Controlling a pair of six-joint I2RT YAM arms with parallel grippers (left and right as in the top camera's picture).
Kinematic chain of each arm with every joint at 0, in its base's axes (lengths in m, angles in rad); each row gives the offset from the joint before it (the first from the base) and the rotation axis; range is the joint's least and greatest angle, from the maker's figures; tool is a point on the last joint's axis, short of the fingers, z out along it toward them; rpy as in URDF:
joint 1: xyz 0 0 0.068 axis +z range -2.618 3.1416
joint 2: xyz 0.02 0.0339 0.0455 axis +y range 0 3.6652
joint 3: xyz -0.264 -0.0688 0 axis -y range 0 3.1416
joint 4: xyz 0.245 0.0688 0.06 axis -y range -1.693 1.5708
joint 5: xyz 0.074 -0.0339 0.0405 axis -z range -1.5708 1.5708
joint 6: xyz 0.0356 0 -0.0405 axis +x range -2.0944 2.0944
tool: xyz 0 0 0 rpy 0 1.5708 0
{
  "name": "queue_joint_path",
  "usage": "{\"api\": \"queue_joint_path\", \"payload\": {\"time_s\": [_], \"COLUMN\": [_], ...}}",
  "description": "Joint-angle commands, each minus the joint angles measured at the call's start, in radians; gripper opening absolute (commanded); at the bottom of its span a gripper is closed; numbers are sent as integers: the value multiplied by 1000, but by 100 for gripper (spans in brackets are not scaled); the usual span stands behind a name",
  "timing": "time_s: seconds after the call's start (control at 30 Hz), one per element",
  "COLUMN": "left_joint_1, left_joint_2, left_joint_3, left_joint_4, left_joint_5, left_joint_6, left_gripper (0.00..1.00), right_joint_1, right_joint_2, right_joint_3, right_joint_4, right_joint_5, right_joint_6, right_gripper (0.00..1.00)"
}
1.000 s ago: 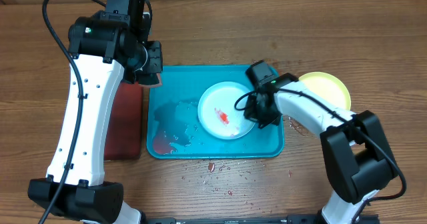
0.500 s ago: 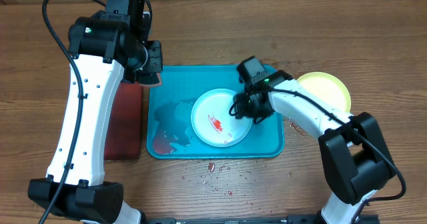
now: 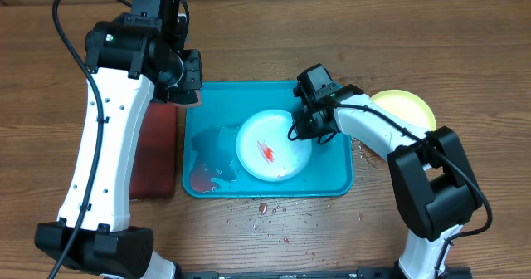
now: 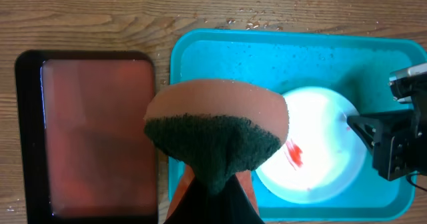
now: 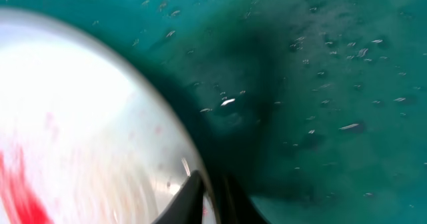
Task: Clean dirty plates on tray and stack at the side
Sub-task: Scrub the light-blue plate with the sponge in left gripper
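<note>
The teal tray sits mid-worktop, its long axis running left to right in the overhead view. Just beside its left edge lies a smaller black tray with a red inside, its long side running front to back. A pale green plate rests on the bare wood off the tray's right end, partly covered by the right arm. Red specks dot the worktop along the tray's front rim, and a red puddle with wet streaks sits in the tray's front-left corner.

The white plate lies inside the tray, right of centre, face up. Its red smear slants diagonally. The right end effector is clenched on the plate's right rim. In the right wrist view one finger lies over the white face, the other is outside the edge, and a dark shadow falls on the speckled tray floor beside the rim.

The left end effector hangs over the tray's back-left corner, gripping a sponge, orange with a dark green scouring face. From its own camera the sponge hides part of the plate's left side and the tray's left rim.
</note>
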Motion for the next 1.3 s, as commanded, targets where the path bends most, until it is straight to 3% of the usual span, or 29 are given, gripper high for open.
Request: {"api": "queue_joint_path", "payload": {"time_s": [0.0, 0.17, 0.3, 0.5, 0.9, 1.07, 1.27], "left_joint_1": [-8, -24, -55, -119, -167, -204, -216], "left_joint_2": [10, 21, 22, 23, 32, 142, 300], "left_joint_3": [0, -25, -117, -318, -737, -680, -498], "left_joint_4": [6, 23, 99, 259, 750, 735, 597], "left_joint_5": [9, 10, 26, 43, 187, 189, 164], "left_joint_6": [-10, -10, -9, -9, -21, -22, -44], "left_gripper": [4, 4, 4, 4, 4, 4, 4], "right_joint_1": [3, 14, 41, 62, 62, 62, 62], "right_joint_2": [31, 31, 31, 31, 31, 31, 31], "right_joint_3": [5, 4, -3, -3, -3, -3, -3], "right_joint_4": [-11, -68, -78, -79, -79, -78, -88], "right_joint_5": [9, 9, 9, 20, 20, 19, 20], "right_joint_6": [115, 381, 462, 472, 472, 472, 471], "right_gripper": [4, 4, 4, 4, 4, 4, 4]}}
